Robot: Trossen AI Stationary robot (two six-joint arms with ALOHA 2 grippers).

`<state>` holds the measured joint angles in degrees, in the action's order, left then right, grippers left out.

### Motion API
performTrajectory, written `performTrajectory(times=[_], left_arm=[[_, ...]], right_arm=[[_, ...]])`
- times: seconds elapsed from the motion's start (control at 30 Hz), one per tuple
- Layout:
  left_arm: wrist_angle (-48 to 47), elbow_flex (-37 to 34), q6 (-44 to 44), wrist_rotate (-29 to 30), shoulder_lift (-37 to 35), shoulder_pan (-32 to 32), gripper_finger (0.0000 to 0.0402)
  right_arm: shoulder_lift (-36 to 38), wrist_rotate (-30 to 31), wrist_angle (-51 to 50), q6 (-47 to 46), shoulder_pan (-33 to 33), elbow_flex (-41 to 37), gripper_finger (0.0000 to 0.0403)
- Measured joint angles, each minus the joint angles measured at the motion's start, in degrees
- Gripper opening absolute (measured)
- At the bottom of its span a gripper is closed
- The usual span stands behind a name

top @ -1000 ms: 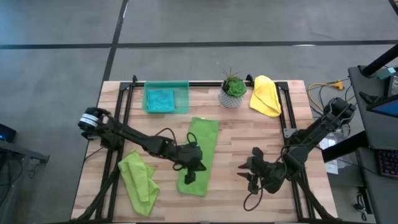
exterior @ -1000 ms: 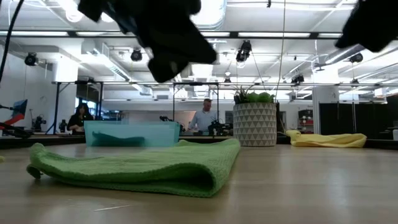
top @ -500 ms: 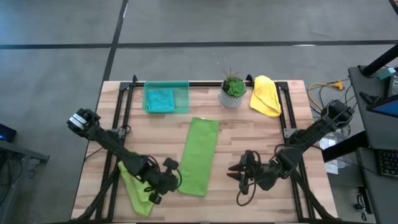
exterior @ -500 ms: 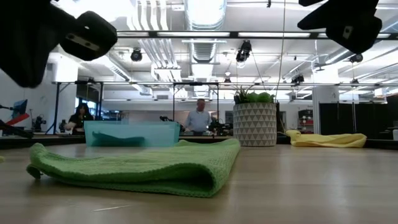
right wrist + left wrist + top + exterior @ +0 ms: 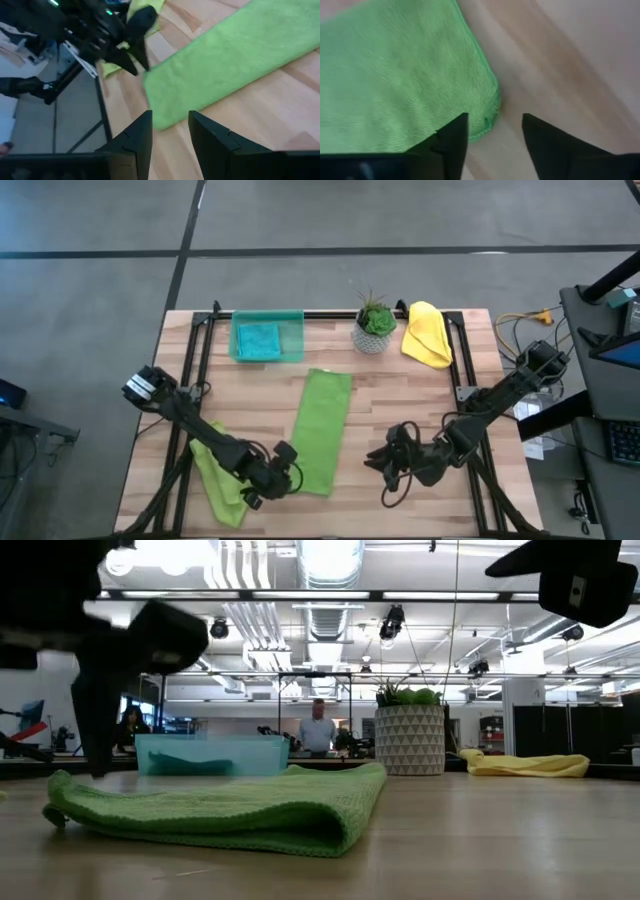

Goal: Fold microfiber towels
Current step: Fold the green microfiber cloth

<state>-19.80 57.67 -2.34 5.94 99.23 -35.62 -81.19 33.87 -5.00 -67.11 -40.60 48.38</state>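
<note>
A lime green towel, folded into a long strip, lies flat mid-table; in the low view it shows as a low green mound. My left gripper is open just over this towel's near left corner, one finger above the cloth, the other above bare wood. My right gripper hangs open above the wood to the towel's right, with nothing between its fingers. A second lime green towel lies crumpled near the left front edge. The teal towel lies in a tray, and the yellow towel at the far right.
A see-through green tray stands at the far left centre and a potted plant beside the yellow towel. Black frame rails run along the table's sides. Bare wood lies between the folded towel and the right rail.
My left gripper has left the folded towel's near half, swung toward the near left, sunk, and come to the towel's near left corner, where its fingers have opened. My right gripper has rolled and edged slightly toward the towel. The folded towel has stayed in place.
</note>
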Motion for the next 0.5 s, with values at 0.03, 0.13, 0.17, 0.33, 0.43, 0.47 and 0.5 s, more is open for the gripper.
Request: performTrajectory(times=[0.03, 0.13, 0.17, 0.33, 0.43, 0.47, 0.5], left_arm=[[0.1, 0.0, 0.0, 0.0, 0.9, 0.0, 0.0187], [0.4, 0.2, 0.4, 0.0, 3.3, 0.0, 0.0210], [0.5, 0.3, 0.6, 0.0, 4.0, 0.0, 0.0214], [0.3, 0.3, 4.8, 2.6, 7.9, -0.1, 0.0199], [0.3, 0.3, 7.0, 2.7, 10.0, -0.1, 0.0158], [0.3, 0.3, 8.3, 2.8, 10.7, -0.2, 0.0139], [0.4, 0.4, 9.6, 2.9, 11.2, -0.2, 0.0120]], right_arm=[[0.0, 0.0, 0.4, 0.0, 0.0, 0.0, 0.0123], [0.0, 0.0, 1.4, 0.0, 0.0, 0.0, 0.0123], [0.0, 0.0, 1.5, -0.2, 0.0, 0.0, 0.0123], [0.1, -1.3, 2.9, -0.5, 0.0, 0.0, 0.0123], [0.1, -1.4, 3.3, -0.5, -0.1, 0.0, 0.0123], [0.1, -1.4, 3.5, -0.4, -0.1, 0.0, 0.0123], [0.1, -1.5, 3.8, -0.4, -0.2, 0.0, 0.0123]])
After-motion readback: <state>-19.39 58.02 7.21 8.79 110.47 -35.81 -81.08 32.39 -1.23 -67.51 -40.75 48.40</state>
